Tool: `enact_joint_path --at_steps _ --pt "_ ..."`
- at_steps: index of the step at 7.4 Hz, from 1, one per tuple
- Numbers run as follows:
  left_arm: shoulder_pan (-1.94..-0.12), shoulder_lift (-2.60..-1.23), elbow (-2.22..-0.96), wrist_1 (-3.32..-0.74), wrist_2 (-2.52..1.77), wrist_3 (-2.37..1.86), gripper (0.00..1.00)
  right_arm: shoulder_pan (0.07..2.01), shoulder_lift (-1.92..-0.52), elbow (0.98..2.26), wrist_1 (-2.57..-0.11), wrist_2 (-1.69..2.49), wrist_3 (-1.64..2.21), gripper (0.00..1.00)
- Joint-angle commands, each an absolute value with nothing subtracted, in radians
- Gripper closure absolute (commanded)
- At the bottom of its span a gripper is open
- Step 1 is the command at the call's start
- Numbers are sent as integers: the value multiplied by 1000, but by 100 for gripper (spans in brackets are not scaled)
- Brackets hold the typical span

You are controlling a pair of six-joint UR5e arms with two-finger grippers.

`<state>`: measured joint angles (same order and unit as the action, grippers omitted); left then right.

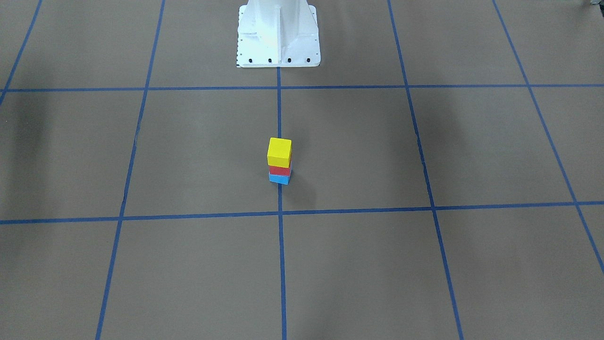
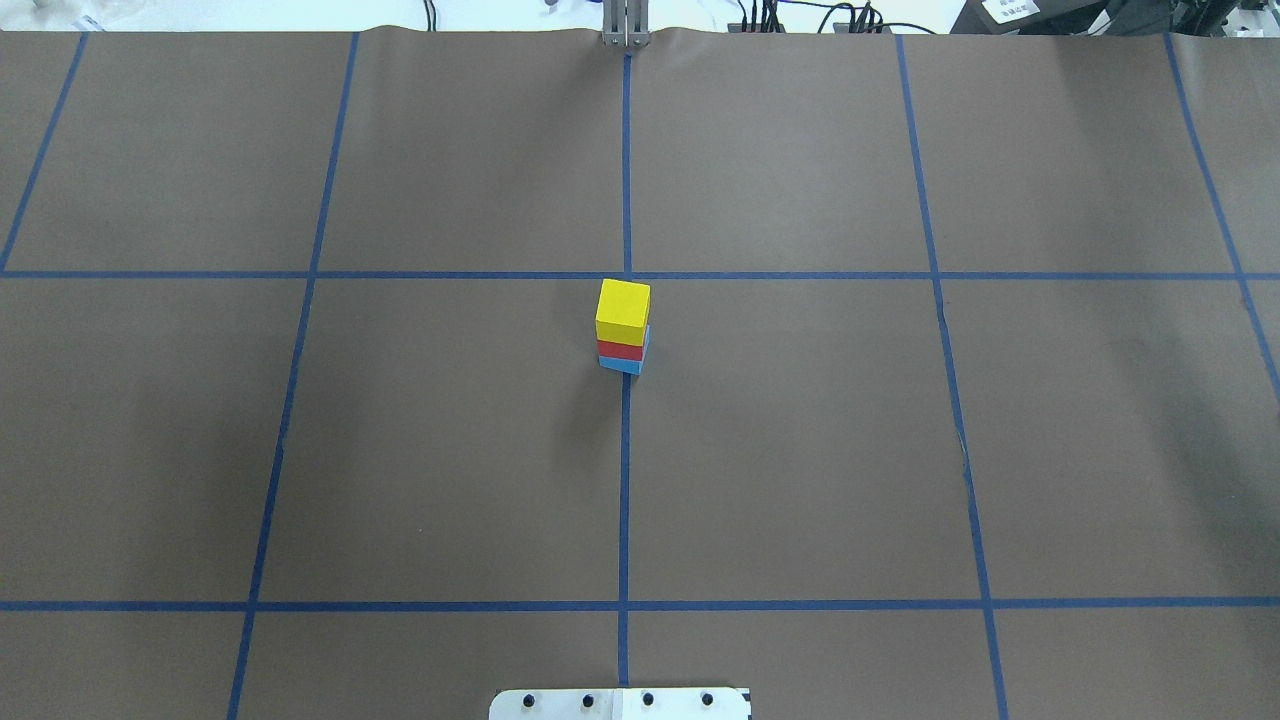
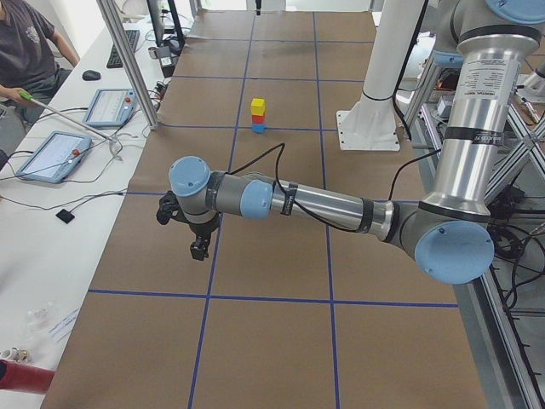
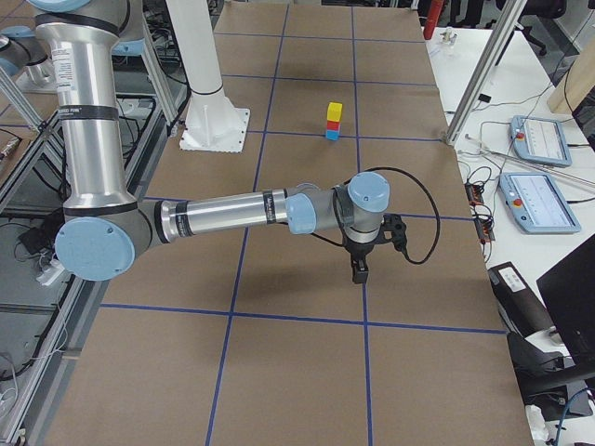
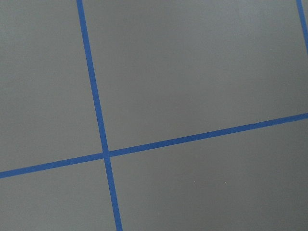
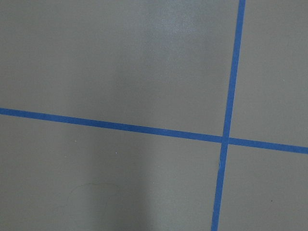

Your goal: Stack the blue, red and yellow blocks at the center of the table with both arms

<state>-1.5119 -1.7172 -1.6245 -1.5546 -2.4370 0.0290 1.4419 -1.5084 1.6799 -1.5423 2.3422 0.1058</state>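
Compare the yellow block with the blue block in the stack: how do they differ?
The yellow block sits on top, on the red block; the blue block is at the bottom, on the table. The yellow block's top face is bare; the blue block's is covered by the red one. Both stand in one upright column on the centre tape line.

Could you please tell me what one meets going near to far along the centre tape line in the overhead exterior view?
White bolted metal base plate → stack of three small matte cubes, yellow over red over light blue → grey metal post at the far edge.
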Motion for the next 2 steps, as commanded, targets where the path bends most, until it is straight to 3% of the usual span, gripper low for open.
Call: enact_joint_path --at_steps 1,2 --pt "-1511 -1720 -1629 -1562 -2437 29 0 1442 -1508 1681 -1542 2341 106 0" --pt "-1512 -1721 -1631 -1562 -2437 28 0 1442 -1508 1681 -1542 2339 106 0"
